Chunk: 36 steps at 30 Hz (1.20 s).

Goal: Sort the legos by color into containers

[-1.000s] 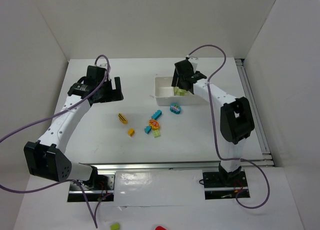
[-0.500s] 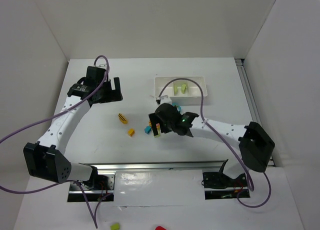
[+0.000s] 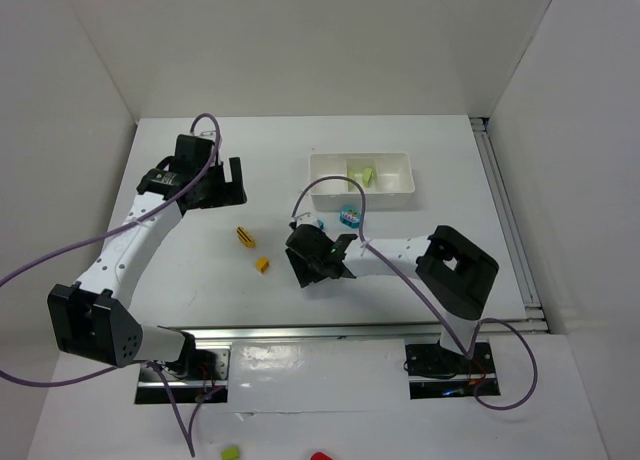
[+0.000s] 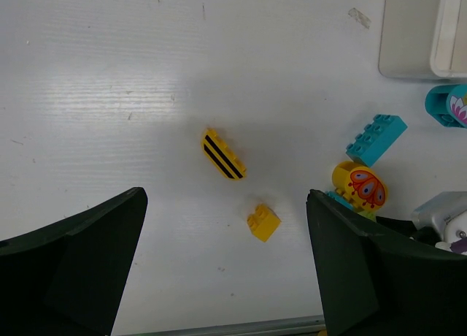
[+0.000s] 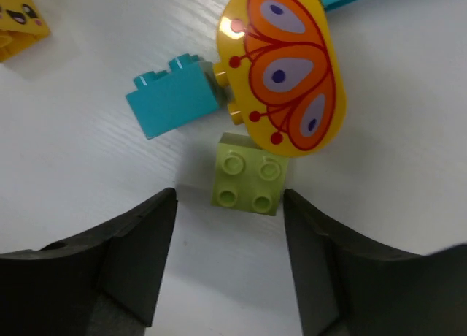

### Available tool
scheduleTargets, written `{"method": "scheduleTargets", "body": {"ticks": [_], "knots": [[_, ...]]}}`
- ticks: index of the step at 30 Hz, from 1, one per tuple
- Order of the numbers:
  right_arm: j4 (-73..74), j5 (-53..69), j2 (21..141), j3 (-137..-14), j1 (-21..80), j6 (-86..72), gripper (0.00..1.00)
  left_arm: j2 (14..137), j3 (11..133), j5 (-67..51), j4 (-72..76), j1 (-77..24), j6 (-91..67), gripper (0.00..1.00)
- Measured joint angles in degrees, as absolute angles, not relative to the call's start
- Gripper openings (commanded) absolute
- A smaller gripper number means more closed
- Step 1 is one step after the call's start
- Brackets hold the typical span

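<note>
- My right jaws stand apart and low, their tips flanking the near end of the lime green brick (image 5: 246, 174) on the tabletop (image 5: 87, 168). It is not clamped, and closing here would pinch its two sides.
- The butterfly piece (image 5: 281, 69) appears to touch the brick's far corner, and a cyan brick (image 5: 174, 95) lies just beside. I judge room tight ahead, open toward me.
- The tray (image 3: 330, 195) sits well apart beyond the cluster. Its middle compartment holds lime green bricks (image 3: 360, 171), the likely destination.
- My left jaws hang wide apart and empty above the striped yellow brick (image 4: 224, 155) and small yellow brick (image 4: 263, 223).
</note>
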<state>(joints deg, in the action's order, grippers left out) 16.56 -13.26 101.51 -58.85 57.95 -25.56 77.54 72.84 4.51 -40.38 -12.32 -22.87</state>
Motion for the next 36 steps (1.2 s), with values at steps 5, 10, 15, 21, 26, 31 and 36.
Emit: {"method": "scheduleTargets", "body": {"ticks": [5, 10, 15, 21, 26, 31, 36], "knots": [[15.8, -14.0, 102.1, -59.3, 58.0, -26.0, 0.47, 77.5, 72.7, 4.8, -40.3, -12.3, -22.9, 1.0], [17.2, -16.4, 102.3, -60.9, 57.9, -26.4, 0.4, 77.5, 72.7, 4.9, -40.3, -12.3, -22.8, 1.0], [21.8, -20.0, 97.8, -63.0, 56.9, -26.5, 0.4, 77.5, 72.7, 5.3, -40.3, -12.3, -22.8, 1.0], [23.6, -21.1, 89.5, -67.8, 41.9, -26.0, 0.4, 77.6, 71.5, 5.1, -39.9, -12.3, -22.6, 1.0], [23.2, -21.9, 95.7, -78.6, 30.4, -25.8, 0.4, 78.5, 70.8, 4.8, -40.3, -12.3, -22.7, 1.0], [22.7, -21.4, 106.1, -86.3, 25.8, -25.4, 0.45, 78.5, 70.7, 4.7, -40.4, -12.3, -22.8, 1.0], [23.5, -20.8, 114.6, -92.4, 23.8, -24.6, 0.73, 78.7, 69.7, 4.5, -40.9, -12.3, -23.9, 1.0]]}}
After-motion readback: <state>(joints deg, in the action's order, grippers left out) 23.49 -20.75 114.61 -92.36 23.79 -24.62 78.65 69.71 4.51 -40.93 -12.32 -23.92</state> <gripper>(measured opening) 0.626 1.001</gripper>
